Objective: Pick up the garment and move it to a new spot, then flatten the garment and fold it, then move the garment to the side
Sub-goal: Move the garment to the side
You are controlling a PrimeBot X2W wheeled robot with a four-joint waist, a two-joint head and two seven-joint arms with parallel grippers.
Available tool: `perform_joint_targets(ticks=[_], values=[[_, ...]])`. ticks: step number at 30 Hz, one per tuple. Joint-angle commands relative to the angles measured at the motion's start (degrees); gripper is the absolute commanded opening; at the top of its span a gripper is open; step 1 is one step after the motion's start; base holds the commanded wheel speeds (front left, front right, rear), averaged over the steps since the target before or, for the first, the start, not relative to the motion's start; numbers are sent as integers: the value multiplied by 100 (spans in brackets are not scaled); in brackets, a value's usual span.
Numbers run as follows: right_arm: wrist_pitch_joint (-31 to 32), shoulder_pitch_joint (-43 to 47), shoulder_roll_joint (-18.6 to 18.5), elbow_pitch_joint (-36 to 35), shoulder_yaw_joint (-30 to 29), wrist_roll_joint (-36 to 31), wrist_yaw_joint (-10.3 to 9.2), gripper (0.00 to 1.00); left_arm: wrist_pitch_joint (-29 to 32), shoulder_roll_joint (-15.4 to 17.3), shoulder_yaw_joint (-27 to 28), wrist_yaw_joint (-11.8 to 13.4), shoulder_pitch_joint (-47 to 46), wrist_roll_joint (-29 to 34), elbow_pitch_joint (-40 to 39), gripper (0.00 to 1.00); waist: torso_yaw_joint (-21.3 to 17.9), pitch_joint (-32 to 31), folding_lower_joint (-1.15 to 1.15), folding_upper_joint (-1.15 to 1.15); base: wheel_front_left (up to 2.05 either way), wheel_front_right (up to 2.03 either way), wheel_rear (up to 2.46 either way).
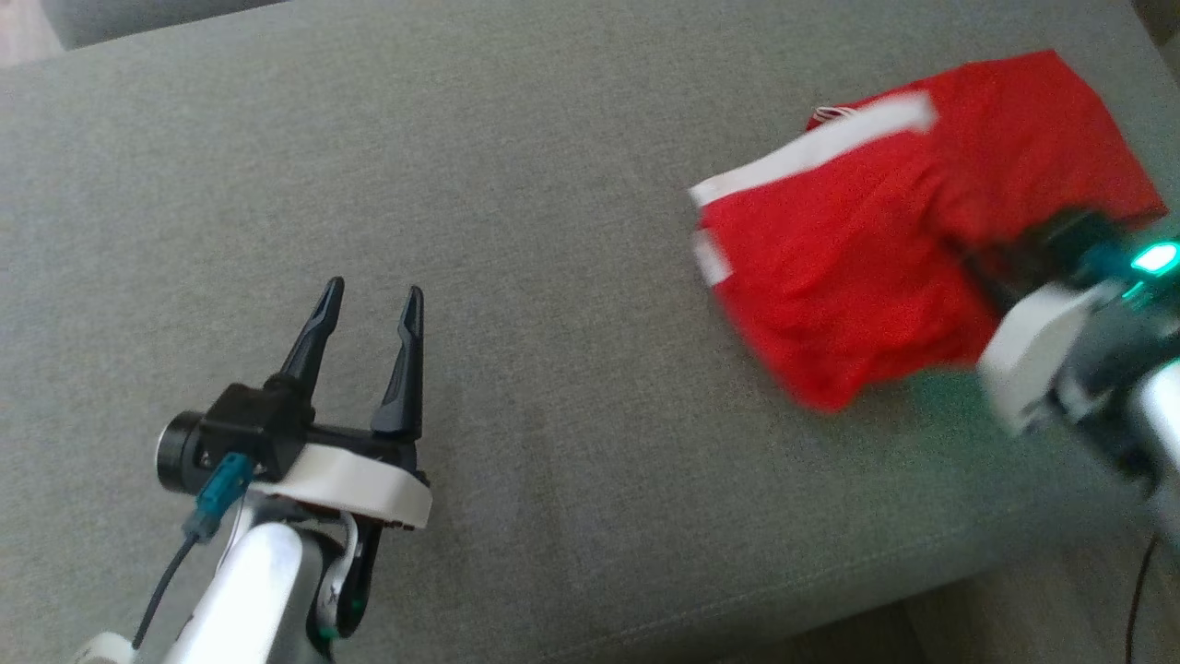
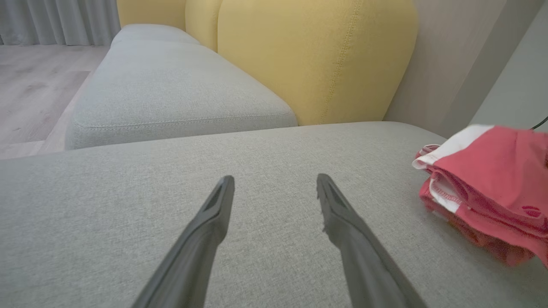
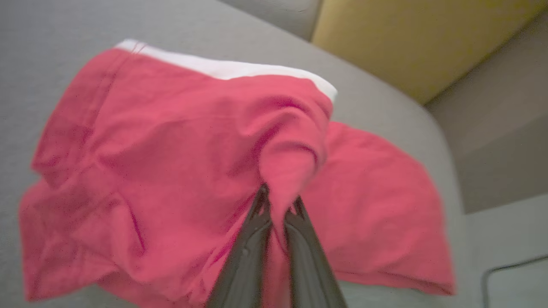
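Your R pincer [image 3: 279, 205] is pressed together on a fold of the red garment [image 1: 857, 267], pinching cloth approx mid-garment. Fabric peaks up at the pinch; the rest lies bunched on the grey seat cushion [image 1: 553, 184]. Garment sits at the cushion's right end, near its far edge, w/ the white band [image 1: 830, 143] along the side twd the cushion's far edge. R arm is blurred in head view, so the grip reads from the R wrist view. Your L pincer [image 1: 374, 288] is spread wide, nothing btwn the fingers, over the cushion's left-front part, well apart from the garment. Can't tell if its tips touch the cushion. Yellow backrest [image 2: 317, 60] rises beyond the cushion's far edge.
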State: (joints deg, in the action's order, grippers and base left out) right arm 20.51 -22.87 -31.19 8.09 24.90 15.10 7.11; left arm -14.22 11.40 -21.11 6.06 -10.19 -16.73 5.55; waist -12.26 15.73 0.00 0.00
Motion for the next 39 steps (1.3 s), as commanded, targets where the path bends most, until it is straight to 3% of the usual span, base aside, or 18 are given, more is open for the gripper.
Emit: perform_joint_targets(ticks=[1,6,10,25,26,27,34,39], values=[[105,-353,-373,-279,-167,-29,37,0,-39,110,209,-6,-276,13,-201,100,-55,62,0,0,0,0,0],[445,-876,-820,19,-413,40,37,0,-40,105,207,0,-403,8,-209,100,-26,152,0,0,0,0,0],[525,-1074,-832,508,-780,133,37,0,-45,116,219,-16,-490,4,-208,100,95,216,0,0,0,0,0],[103,-1726,15,2946,-2155,-291,37,0,-64,99,166,-106,-842,36,-245,100,541,870,0,0,0,0,0],[27,-1776,130,3211,-2247,-307,37,87,-66,94,153,-117,-870,41,-224,100,556,886,0,0,0,0,0],[-11,-1796,184,3318,-2289,-326,37,100,-67,94,153,-121,-875,38,-211,100,553,879,0,0,0,0,0],[-418,-1702,497,3553,-2719,-523,37,100,-72,74,147,-111,-764,12,-94,100,444,496,0,0,0,0,0],[-703,-1288,706,2915,-2946,-679,37,100,-74,79,167,-69,-538,-31,-35,100,337,62,0,0,0,0,0]])
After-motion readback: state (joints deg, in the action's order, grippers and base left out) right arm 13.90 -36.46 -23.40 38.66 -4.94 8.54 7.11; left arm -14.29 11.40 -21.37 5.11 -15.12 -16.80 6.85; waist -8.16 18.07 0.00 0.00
